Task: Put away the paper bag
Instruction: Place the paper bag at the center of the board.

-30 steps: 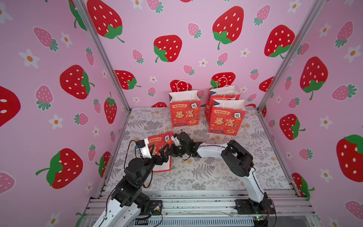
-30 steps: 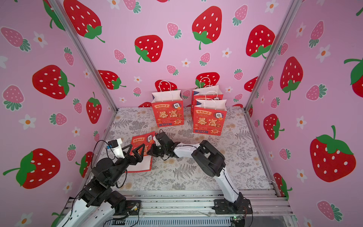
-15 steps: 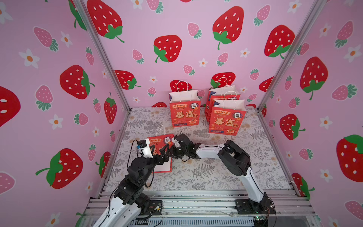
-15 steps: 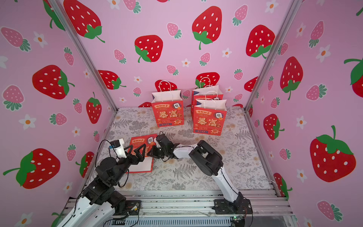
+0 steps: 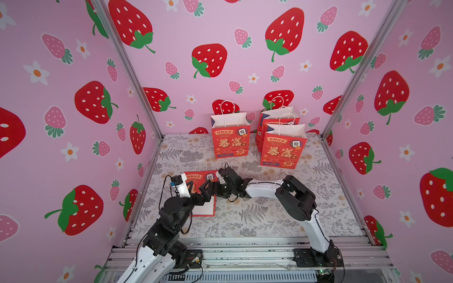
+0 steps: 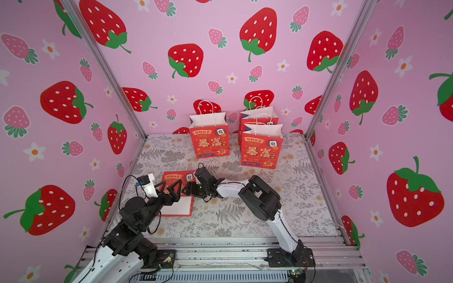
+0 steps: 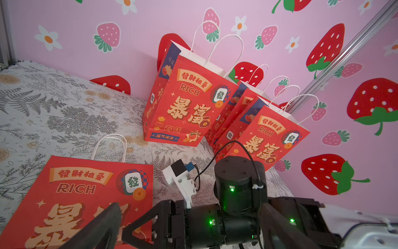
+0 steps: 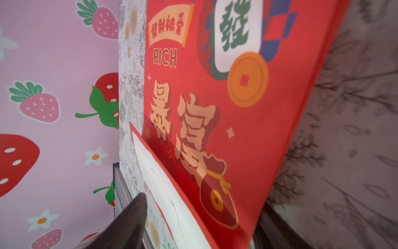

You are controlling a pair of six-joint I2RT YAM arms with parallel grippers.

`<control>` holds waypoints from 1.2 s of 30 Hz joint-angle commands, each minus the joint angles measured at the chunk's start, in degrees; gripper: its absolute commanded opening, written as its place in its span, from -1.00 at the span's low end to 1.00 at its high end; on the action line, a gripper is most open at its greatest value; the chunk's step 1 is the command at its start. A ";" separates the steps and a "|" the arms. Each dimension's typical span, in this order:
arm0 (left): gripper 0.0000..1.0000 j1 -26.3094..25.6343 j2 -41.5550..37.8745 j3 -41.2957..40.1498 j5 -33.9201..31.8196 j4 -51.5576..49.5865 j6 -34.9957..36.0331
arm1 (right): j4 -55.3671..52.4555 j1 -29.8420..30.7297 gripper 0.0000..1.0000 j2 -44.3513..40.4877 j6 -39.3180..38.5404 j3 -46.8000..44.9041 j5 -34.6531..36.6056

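Paper bag (image 5: 196, 177): flat on the tabletop (image 5: 257, 215), near left; its far end was lifted a second ago.
Right tool (image 6: 190, 189): spread wide now, pinched shut a second ago.
Left tool (image 6: 174, 183): wide, over the bag.
Right wrist view: bag's right edge runs between the spread fingers (image 8: 131, 217), which both top views hide.
Far side: three standing bags (image 5: 230, 139).

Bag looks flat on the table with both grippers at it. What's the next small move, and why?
Probably back the right gripper off the bag's edge: its jaws stand apart, gripping nothing, and the bag lies flat, bottom folded over. The left gripper hovers open above it.
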 commanded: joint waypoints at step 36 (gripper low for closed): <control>0.99 -0.57 52.01 25.55 19.96 15.98 7.45 | -37.60 -25.91 0.99 -70.97 -41.59 -23.89 25.33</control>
